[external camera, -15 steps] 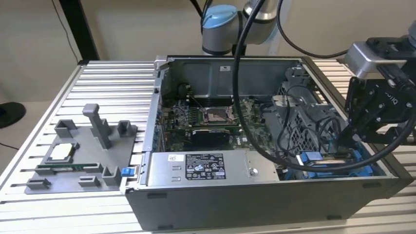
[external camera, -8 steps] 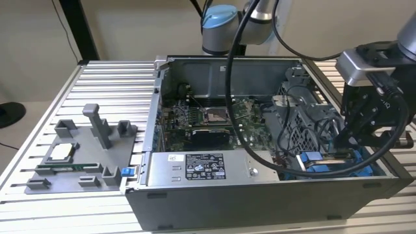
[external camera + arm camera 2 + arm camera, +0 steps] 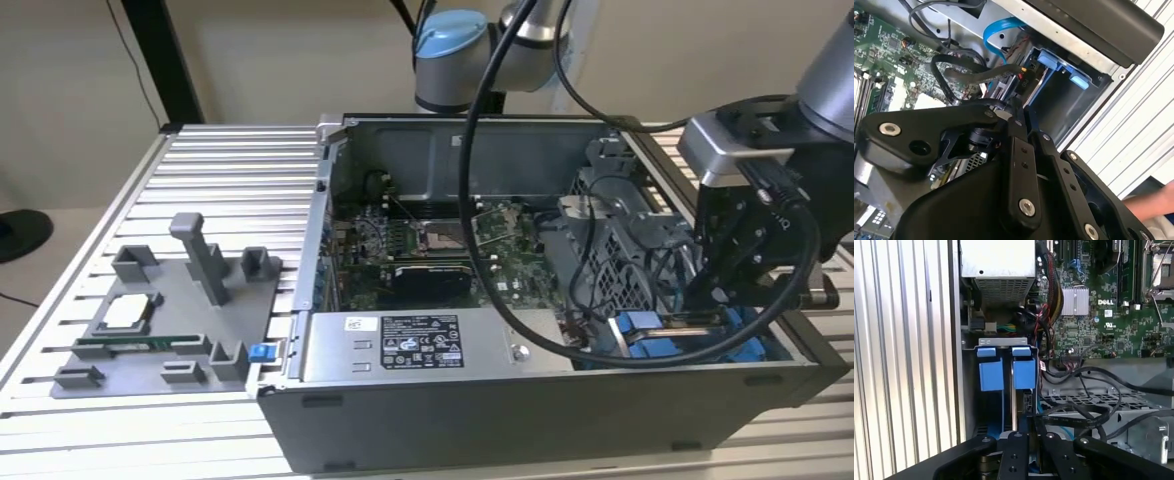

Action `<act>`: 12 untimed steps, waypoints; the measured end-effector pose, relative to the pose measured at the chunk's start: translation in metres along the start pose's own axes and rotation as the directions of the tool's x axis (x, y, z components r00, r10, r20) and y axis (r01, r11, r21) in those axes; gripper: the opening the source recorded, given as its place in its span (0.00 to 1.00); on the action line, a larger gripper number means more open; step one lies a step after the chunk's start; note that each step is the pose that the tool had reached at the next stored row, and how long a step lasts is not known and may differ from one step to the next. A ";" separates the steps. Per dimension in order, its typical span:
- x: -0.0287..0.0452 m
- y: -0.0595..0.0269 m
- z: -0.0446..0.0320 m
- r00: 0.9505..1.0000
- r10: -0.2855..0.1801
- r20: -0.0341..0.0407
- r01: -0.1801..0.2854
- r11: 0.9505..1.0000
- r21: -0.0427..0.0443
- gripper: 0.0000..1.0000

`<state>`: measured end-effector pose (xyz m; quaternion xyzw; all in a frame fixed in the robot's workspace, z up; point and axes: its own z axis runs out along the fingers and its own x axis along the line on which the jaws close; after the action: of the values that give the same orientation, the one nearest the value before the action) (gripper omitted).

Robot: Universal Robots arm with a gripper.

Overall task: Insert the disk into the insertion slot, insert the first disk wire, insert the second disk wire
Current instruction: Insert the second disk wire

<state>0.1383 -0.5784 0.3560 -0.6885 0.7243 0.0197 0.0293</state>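
- My claw (image 3: pixel 1029 422) hangs right over the mouth of the bay, its fingers (image 3: pixel 1014 450) drawn close together. As far as I can judge, they are pinched on the end of a black flat wire (image 3: pixel 1079 416); the actual grip point is hidden behind my own fingers.
- That wire loops away from my fingertips across the perforated metal cage beside the bay, so I take this to be the wire stage, with the plug not yet visibly seated.
- Just beyond my fingertips is the insertion slot (image 3: pixel 1004 341), a grey sheet-metal bay in the corner of the computer case (image 3: pixel 534 420), with two blue tabs (image 3: pixel 990 374) side by side at its mouth.
- I cannot pick out the disk's labelled face. Some blue plastic (image 3: pixel 985 431) shows lower inside the bay, so I judge the disk is probably already in, but I cannot confirm it.
- A light blue cable (image 3: pixel 999 27) arcs near the bay. I cannot tell whether its end is plugged in.
- Farther off are the green motherboard (image 3: pixel 1104 305) and the silver power-supply box (image 3: pixel 414 345).
- Farthest, outside the case, a grey parts fixture (image 3: pixel 160 330) sits on the ribbed table.
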 end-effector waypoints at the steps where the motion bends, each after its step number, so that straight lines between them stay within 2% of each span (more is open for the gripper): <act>1: 0.0000 0.0000 0.0003 1.000 0.000 0.000 0.000 1.000 0.000 0.00; 12: -0.0016 0.0000 0.0041 1.000 0.000 0.000 0.000 1.000 0.000 0.00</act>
<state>0.1384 -0.5765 0.3520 -0.6885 0.7244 0.0196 0.0292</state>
